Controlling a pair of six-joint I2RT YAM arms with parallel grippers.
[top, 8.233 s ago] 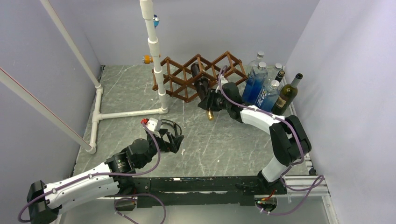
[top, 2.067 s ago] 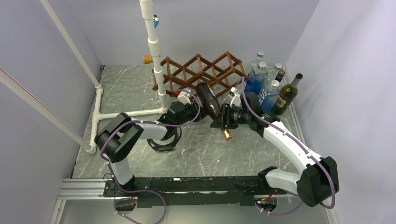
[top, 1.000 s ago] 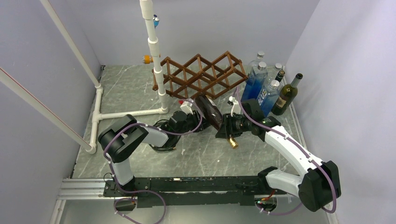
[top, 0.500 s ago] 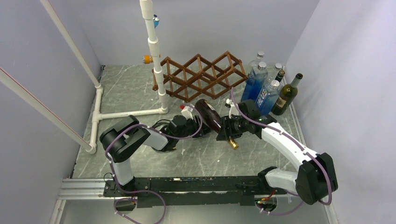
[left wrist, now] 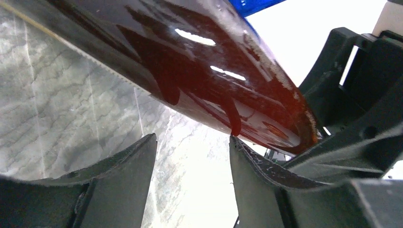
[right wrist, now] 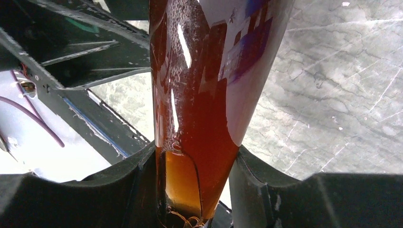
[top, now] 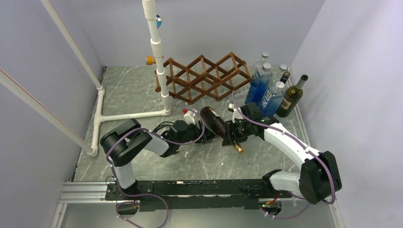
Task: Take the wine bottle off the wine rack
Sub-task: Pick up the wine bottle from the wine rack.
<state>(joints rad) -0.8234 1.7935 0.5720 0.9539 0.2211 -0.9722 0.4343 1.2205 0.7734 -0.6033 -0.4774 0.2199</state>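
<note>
The dark brown wine bottle (top: 213, 121) lies tilted just above the table, in front of the wooden wine rack (top: 204, 78) and free of it, its gold-capped neck pointing toward the near side. My right gripper (top: 231, 134) is shut on the bottle's shoulder and neck; in the right wrist view the amber glass (right wrist: 209, 71) fills the gap between the fingers (right wrist: 138, 185). My left gripper (top: 200, 131) sits under the bottle's body with its jaws open. In the left wrist view the bottle (left wrist: 190, 61) crosses above the fingertips (left wrist: 237, 156), and marble shows between them.
A white PVC pipe frame (top: 159, 61) stands left of the rack. Several clear, blue and green bottles (top: 273, 90) cluster at the back right corner. Grey walls enclose the marble table (top: 133, 90) on three sides.
The right gripper has brought the bottle lower and a little nearer. The left gripper's jaws are now closer together than before.
</note>
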